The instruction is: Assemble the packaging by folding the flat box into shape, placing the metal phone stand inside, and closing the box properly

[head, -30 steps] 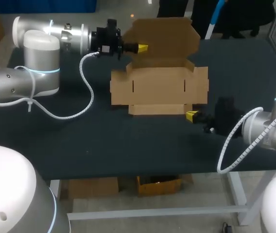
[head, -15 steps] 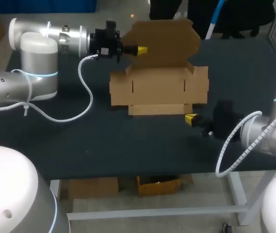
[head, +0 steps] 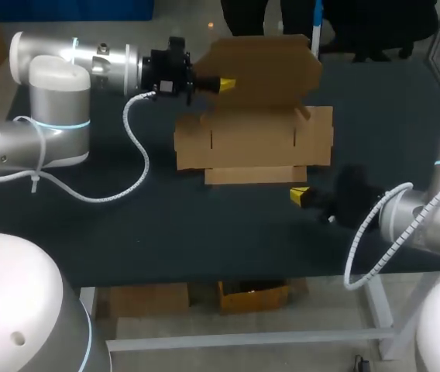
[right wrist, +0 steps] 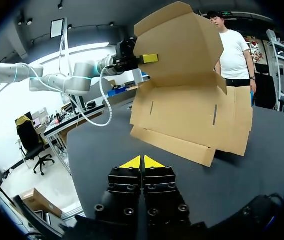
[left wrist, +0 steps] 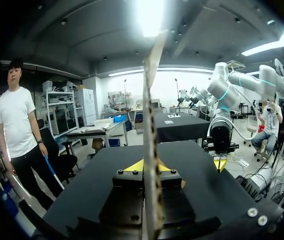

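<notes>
Black-covered table: carries the box on its far middle area. Both arms come in over it, one from each side of the box.
Cardboard box: brown and partly folded, resting on the table. It has a broad panel with two short slots, and a narrow strip runs along the panel's near edge.
Lid flap: the box's largest raised part. It stands up from the box's far edge and has cut corners at the top.
Left arm: silver and white, to the left of the box. Its wrist lies level and points at the lid flap's left edge.
Right arm: to the right of the box and nearer than it. Its black wrist is low over the table and points toward the box's near right corner.
Coiled white hose: hangs from the left arm's wrist and loops down onto the table left of the box.
Left gripper: at the lid flap's left edge. The left wrist view shows the cardboard edge-on between the two yellow tips, with the jaws clamped on the flap from both sides.
Right gripper: just in front of the box's near right corner and apart from the cardboard. Its jaws are together, the yellow tips meet, and nothing is between them.
</notes>
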Robot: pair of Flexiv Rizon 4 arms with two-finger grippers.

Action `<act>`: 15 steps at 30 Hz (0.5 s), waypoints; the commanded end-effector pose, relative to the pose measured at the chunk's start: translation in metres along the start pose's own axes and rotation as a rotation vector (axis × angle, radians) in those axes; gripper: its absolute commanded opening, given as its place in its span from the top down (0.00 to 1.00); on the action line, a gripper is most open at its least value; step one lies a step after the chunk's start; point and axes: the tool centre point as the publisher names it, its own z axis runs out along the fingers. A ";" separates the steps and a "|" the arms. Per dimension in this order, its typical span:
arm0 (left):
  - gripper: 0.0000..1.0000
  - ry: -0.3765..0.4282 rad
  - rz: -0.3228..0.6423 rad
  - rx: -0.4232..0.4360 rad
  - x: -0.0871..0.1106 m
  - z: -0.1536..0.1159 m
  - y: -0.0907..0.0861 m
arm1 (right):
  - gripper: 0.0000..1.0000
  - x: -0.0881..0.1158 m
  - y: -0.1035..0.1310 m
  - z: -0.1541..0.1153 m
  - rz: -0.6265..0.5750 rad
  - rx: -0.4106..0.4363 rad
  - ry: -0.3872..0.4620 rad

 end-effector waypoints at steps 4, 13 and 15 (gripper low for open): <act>1.00 0.021 0.007 0.013 0.008 -0.001 0.002 | 1.00 0.000 -0.002 0.020 -0.001 0.006 0.020; 1.00 0.056 0.013 0.012 0.009 0.003 0.004 | 1.00 0.003 -0.003 0.035 0.006 0.014 0.035; 1.00 0.062 0.012 0.015 0.008 0.003 0.005 | 1.00 0.004 -0.004 0.039 0.006 0.015 0.036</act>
